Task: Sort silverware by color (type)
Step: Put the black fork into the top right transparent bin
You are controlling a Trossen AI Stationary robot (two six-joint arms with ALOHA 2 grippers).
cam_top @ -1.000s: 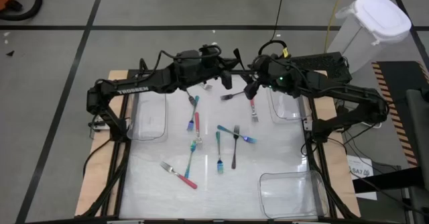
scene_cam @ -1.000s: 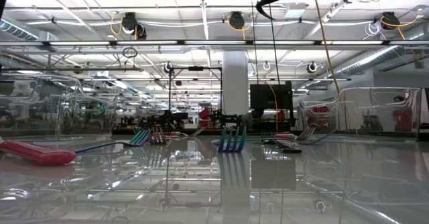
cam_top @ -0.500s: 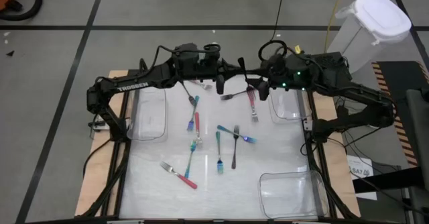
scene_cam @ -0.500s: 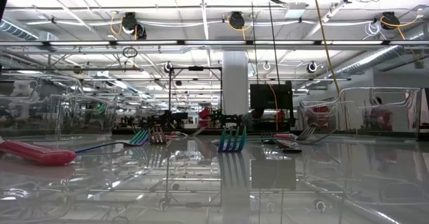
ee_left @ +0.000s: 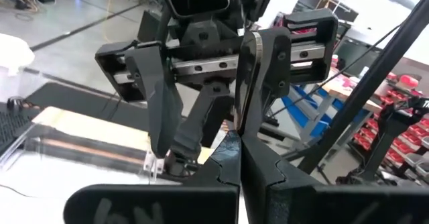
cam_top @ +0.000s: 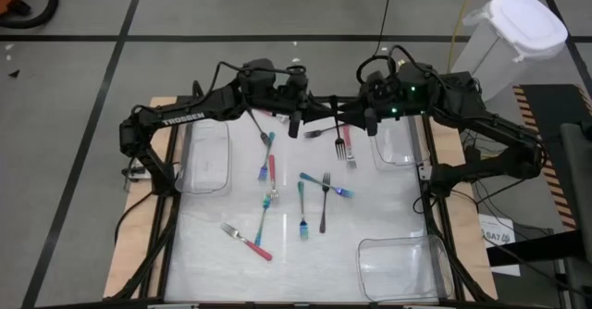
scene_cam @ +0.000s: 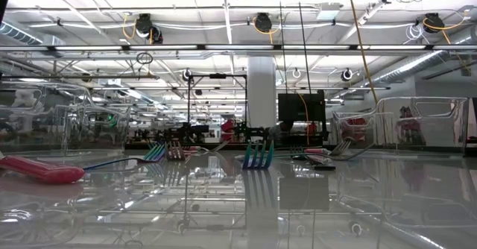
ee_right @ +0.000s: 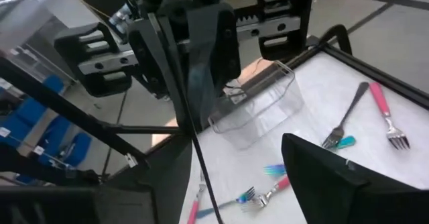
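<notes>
Currently you are holding the left pincer (cam_top: 296,124) shut on a fork beside the wide-open right pincer (cam_top: 368,122), both hovering high above the forks (cam_top: 326,181) scattered on the counter (cam_top: 388,207).

Eleven forks (cam_top: 302,209) lie out, with three clear bins (cam_top: 205,157).

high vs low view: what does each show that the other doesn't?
High only: both arms whole, left gripper shut and right gripper open, facing each other above the table's far edge; three clear bins. Low only: the room behind, and fork tines edge-on. Both: the forks scattered on the table.
</notes>
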